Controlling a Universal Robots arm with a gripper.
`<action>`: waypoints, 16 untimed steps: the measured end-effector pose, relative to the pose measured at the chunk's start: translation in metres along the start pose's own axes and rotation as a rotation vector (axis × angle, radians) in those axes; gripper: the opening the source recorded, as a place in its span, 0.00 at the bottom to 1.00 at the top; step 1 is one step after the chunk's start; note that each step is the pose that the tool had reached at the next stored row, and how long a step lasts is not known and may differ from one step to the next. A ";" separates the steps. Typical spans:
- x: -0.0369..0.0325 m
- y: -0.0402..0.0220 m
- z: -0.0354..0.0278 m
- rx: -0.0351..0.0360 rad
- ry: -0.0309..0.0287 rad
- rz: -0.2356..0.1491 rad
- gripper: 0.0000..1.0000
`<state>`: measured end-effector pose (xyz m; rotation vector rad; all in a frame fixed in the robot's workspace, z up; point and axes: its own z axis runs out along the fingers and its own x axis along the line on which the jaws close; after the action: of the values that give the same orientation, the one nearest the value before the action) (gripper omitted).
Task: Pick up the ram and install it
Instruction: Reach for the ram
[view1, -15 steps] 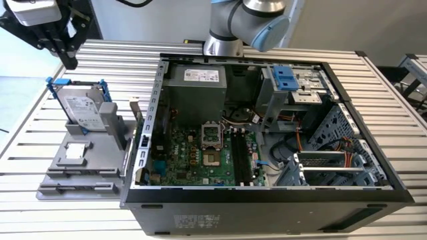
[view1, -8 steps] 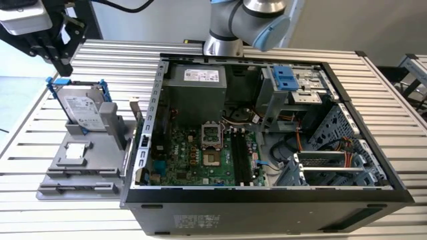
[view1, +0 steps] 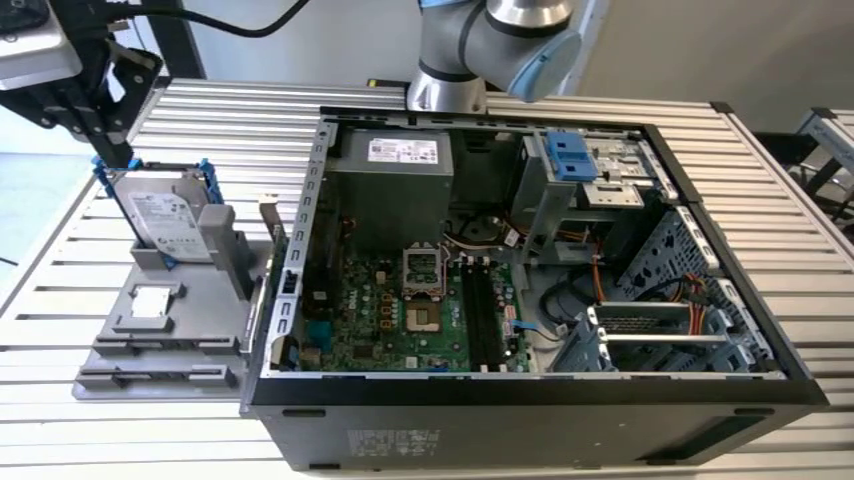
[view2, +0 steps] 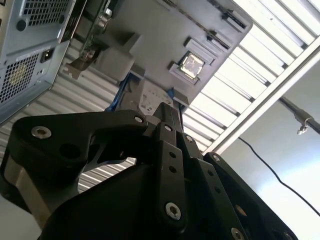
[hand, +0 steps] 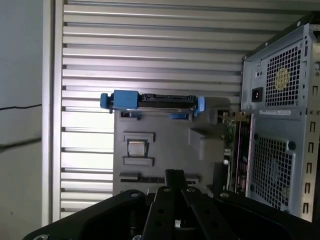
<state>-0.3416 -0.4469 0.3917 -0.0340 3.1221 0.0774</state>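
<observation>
While it hangs over the far end of the grey holder (view1: 187, 345), the gripper (view1: 118, 152) has its two black fingers brought together, and I see nothing between them. In both wrist views the fingers (hand: 175, 176) meet in one narrow tip, and the gripper (view2: 167, 114) points down toward the holder.

In the exterior view this tip is just above the upper edge of the silver hard drive (view1: 163, 222), which stands upright in its blue-edged bracket on the holder. I cannot tell if they touch. In the first wrist view the drive (hand: 155, 101) is seen from its edge, with the blue parts at both ends.

Nearer on the holder lies a small square silver plate (view1: 154, 300), flat in its own recess; it shows also in the first wrist view (hand: 136, 148).

The ram (view1: 271, 228) seems to be a thin dark stick that stands on its edge in the long slots at the near end of the holder. It is apart from the gripper, on the other side of the hard drive.

Inside the open case lies the green motherboard (view1: 387, 320), and its long black slots (view1: 481, 320) are well apart from the ram. Everything stands on a table of metal slats (view1: 761, 190). The arm (view1: 494, 45) rises behind the case.
</observation>
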 end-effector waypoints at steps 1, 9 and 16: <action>0.0006 -0.0024 -0.0001 0.0000 0.0000 0.000 0.00; 0.0052 -0.0210 -0.0006 0.0000 -0.0003 0.004 0.00; 0.0087 -0.0372 -0.0012 0.0001 -0.0004 0.008 0.00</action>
<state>-0.3495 -0.4843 0.3908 -0.0217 3.1220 0.0773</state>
